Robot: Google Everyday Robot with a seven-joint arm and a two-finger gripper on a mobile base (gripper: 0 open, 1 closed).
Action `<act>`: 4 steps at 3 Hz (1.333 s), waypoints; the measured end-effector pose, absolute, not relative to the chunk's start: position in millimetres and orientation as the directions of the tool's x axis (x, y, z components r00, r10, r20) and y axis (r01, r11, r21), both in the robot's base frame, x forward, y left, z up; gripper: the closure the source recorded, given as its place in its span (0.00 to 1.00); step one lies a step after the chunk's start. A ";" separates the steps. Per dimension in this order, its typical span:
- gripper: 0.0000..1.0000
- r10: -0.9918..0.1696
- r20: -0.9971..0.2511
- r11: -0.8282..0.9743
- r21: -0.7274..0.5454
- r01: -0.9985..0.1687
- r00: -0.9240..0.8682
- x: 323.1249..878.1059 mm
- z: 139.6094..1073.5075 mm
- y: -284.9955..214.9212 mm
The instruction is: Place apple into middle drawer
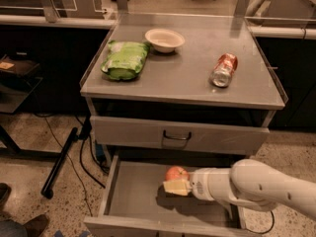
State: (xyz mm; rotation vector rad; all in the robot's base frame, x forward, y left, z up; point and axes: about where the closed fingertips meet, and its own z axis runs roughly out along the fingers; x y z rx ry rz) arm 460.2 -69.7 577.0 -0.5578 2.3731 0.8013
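Note:
The red-orange apple (176, 173) is held in my gripper (176, 183) over the open middle drawer (133, 201), whose flat grey floor shows below. My white arm reaches in from the right. The gripper's pale fingers (174, 187) are closed on the apple's lower side, and the apple sits low, near the drawer's back middle; I cannot tell whether it touches the floor.
A closed drawer front with a black loop handle (176, 136) sits above. On the cart top (187, 78) are a green chip bag (124, 59), a white bowl (164, 39) and a red-and-silver soda can (224, 69) lying on its side. Black tripod leg (61, 159) at left.

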 end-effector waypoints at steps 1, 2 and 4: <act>1.00 -0.174 -0.592 0.740 0.448 -0.501 -0.787 461.8 541.1 -55.8; 1.00 -0.171 -0.592 0.741 0.450 -0.499 -0.788 462.4 539.2 -55.0; 1.00 -0.116 -0.574 0.752 0.482 -0.449 -0.811 472.5 500.0 -42.5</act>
